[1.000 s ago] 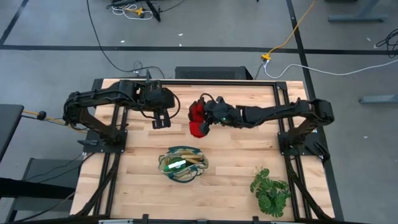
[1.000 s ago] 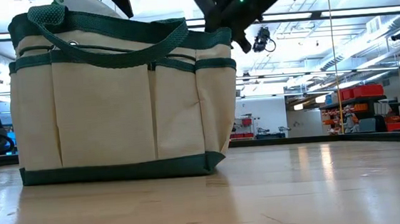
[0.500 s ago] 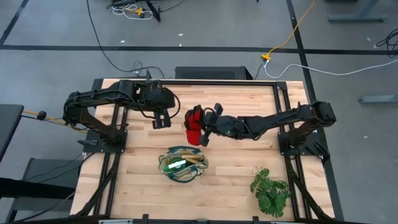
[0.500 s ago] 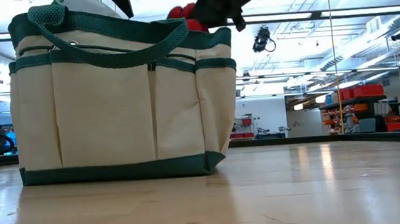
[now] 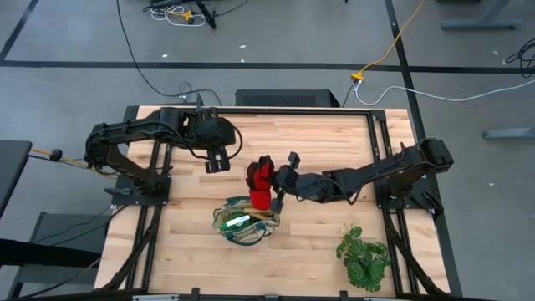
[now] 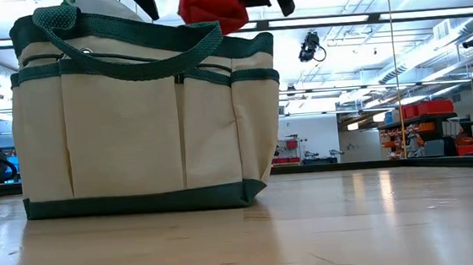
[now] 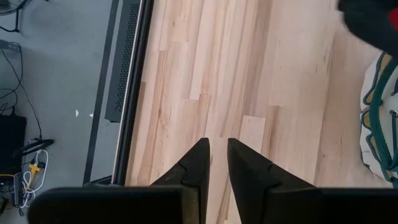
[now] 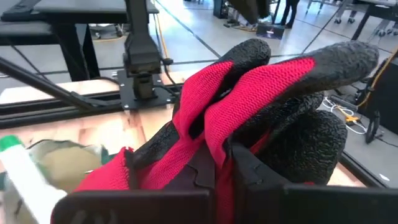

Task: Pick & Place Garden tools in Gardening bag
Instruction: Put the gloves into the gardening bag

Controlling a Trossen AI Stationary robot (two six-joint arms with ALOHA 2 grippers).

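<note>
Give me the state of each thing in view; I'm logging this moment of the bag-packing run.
red glove: held in the air, at the bag's far rim.
gardening bag: upright on the table, mouth open.
spray bottle: lying inside the bag.
right gripper: shut on the glove.
left gripper: empty, nearly shut, over bare table.
plant: resting at the table's near right corner.

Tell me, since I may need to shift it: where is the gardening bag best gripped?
Judging by its pose, take the gardening bag by a green handle loop, coming down from above: the handles arch over the open top, while its cream walls are broad and soft.
</note>
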